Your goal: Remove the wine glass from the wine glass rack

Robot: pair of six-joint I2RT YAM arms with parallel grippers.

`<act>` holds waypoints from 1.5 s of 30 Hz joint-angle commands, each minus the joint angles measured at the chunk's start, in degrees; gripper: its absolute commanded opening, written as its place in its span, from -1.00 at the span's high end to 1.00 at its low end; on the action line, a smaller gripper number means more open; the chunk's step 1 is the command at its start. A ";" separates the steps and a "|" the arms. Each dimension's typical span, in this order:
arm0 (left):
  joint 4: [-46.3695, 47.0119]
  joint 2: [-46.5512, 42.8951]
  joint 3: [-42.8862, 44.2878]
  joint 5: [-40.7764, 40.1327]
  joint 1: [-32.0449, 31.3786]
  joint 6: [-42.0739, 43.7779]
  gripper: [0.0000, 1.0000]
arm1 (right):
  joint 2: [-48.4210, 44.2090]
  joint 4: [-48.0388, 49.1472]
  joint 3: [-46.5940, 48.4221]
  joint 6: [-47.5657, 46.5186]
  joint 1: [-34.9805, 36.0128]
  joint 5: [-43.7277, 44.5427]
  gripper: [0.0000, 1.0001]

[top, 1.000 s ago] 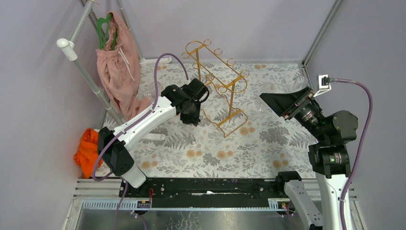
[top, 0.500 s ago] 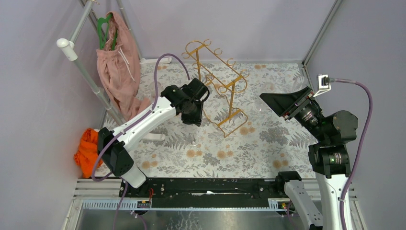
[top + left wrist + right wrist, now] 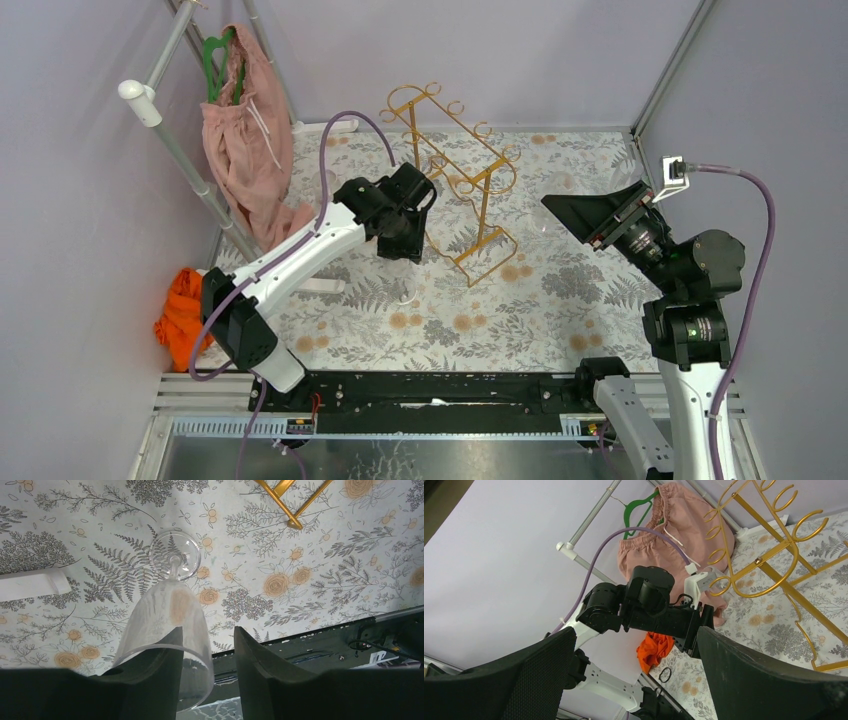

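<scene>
Under the left gripper (image 3: 207, 635): wine glass (image 3: 172, 602) upright on the counter (image 3: 310, 580), foot flat.
Its fingers: apart; bowl and rim partly hidden by the 9 o'clock finger, contact unclear.
Top view: glass nearly invisible, only its foot shows faintly.
Gold wine glass rack (image 3: 470, 180): at 1 o'clock from the glass, apart from it.
Fingers of the right gripper (image 3: 634, 632): wide apart, empty.

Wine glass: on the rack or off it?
Off. The wine glass stands upright on its foot on the tablecloth, clear of the gold rack, beneath the left gripper.
</scene>
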 commanded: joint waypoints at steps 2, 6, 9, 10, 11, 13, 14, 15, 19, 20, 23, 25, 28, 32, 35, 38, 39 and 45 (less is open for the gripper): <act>-1.38 -2.67 2.99 -1.60 -0.13 -0.15 0.01 | -0.32 1.90 -0.22 -0.51 0.25 0.18 -0.99; -2.33 -3.21 4.62 -2.00 -0.13 0.00 0.00 | -0.41 1.89 -0.22 -0.52 0.25 0.33 -0.99; -3.14 -3.62 6.49 -2.25 -0.19 -0.29 0.00 | -0.70 1.54 -0.14 -0.82 0.24 0.81 -0.99; -3.46 -3.78 7.31 -2.31 -0.18 -0.40 0.00 | -0.74 1.32 -0.06 -1.05 0.27 1.00 -0.99; -3.84 -3.97 8.22 -2.47 -0.16 -0.51 0.00 | -0.95 1.00 0.14 -1.42 0.27 1.41 -0.99; -4.68 -4.56 10.26 -3.37 -0.21 -0.76 0.00 | -1.32 -0.88 0.93 -2.71 0.21 2.90 -0.99; -5.20 -4.84 11.51 -4.07 -0.17 -0.78 0.00 | -1.63 -2.15 1.60 -3.81 0.27 4.14 -0.99; -5.73 -5.04 12.88 -4.88 -0.17 -0.78 0.00 | -1.80 -3.69 2.23 -5.09 0.26 5.30 -0.99; -6.11 -7.02 19.83 -7.03 -0.20 -1.04 -0.01 | -2.54 -10.23 5.29 -9.98 0.27 11.69 -0.99; -5.77 -7.65 21.76 -7.73 -0.19 -1.25 -0.02 | -2.71 -11.45 5.78 -10.77 0.23 12.87 -0.99; -4.02 -9.72 24.69 -11.43 -0.21 -1.67 -0.04 | -3.70 -12.56 6.28 -12.15 0.21 16.23 -1.00; -1.69 -11.38 24.89 -13.58 -0.15 -1.56 -0.05 | -4.31 -13.23 6.48 -12.78 0.25 18.10 -0.99; 3.20 -15.07 22.62 -17.36 -0.18 -1.74 -0.05 | -4.05 -14.88 7.59 -13.98 0.25 19.89 -0.99; 12.39 -21.64 15.16 -22.61 -0.19 -1.51 -0.06 | -3.55 -15.87 7.87 -14.70 0.25 21.07 -0.99; 16.86 -25.52 10.45 -26.65 -0.19 -0.90 -0.05 | -3.06 -16.52 8.02 -15.60 0.27 21.47 -0.99; 21.84 -30.69 4.71 -31.47 -0.16 0.77 -0.02 | -2.73 -17.56 8.21 -16.99 0.23 22.61 -0.99; 23.71 -32.59 1.47 -32.99 -0.13 1.34 0.00 | -2.63 -17.88 8.30 -17.79 0.26 23.25 -0.99; 37.75 -46.34 -14.80 -40.17 -0.19 6.54 0.02 | -2.50 -22.67 9.11 -24.75 0.25 29.51 -0.99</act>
